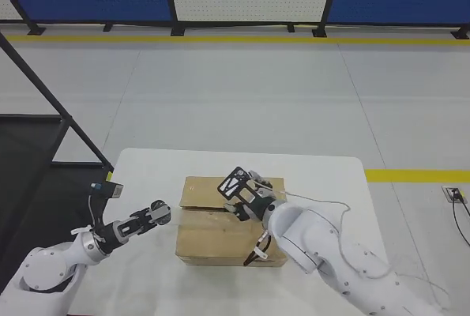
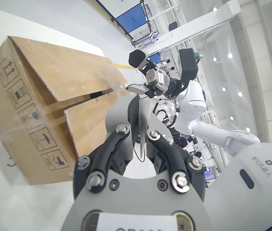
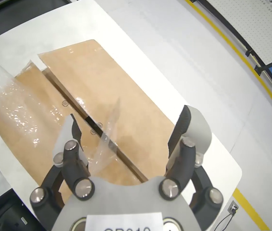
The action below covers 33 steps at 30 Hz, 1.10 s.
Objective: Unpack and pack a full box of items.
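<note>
A brown cardboard box (image 1: 219,237) stands in the middle of the white table (image 1: 140,174); its top flaps lie down with a narrow gap along the seam (image 3: 95,123). My left gripper (image 1: 162,212) is by the box's left side, shut on a strip of clear tape (image 2: 142,117). That tape (image 3: 3,90) runs up off the box top. My right gripper (image 3: 128,114) hovers open just above the seam, with a loose curl of tape (image 3: 108,131) sticking up between its fingers. It also appears beyond the box (image 2: 29,97) as the right gripper (image 2: 136,73).
A black metal frame (image 1: 29,158) stands off the table's left edge, with a small dark device (image 1: 108,189) at that edge. A thin cable (image 1: 321,201) hangs from my right arm, right of the box. Bare tabletop lies behind and in front of the box.
</note>
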Each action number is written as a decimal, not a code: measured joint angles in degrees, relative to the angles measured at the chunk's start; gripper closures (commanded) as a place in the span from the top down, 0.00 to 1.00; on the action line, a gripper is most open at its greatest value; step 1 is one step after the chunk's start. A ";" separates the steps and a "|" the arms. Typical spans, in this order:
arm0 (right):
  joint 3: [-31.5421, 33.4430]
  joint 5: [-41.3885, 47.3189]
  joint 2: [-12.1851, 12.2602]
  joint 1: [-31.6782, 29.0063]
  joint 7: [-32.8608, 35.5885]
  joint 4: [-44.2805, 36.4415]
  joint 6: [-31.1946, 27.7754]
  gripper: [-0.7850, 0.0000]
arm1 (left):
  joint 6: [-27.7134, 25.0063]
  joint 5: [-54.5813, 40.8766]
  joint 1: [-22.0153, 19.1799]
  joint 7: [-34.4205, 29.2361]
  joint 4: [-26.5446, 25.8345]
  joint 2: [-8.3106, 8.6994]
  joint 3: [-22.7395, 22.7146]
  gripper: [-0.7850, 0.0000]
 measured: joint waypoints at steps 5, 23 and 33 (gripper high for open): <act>-1.21 1.93 -2.02 2.41 1.07 3.30 1.07 0.19 | -0.06 0.04 -0.23 -0.36 0.16 -0.16 0.18 0.00; 4.85 5.52 -3.46 -0.86 -3.36 2.89 -1.35 0.00 | -1.23 0.41 0.08 0.33 -0.19 -0.46 -1.22 0.00; 16.42 -1.22 -0.16 -15.86 -14.41 -9.69 -3.20 0.00 | -1.74 -0.12 0.61 0.19 -1.33 -0.27 -3.90 0.00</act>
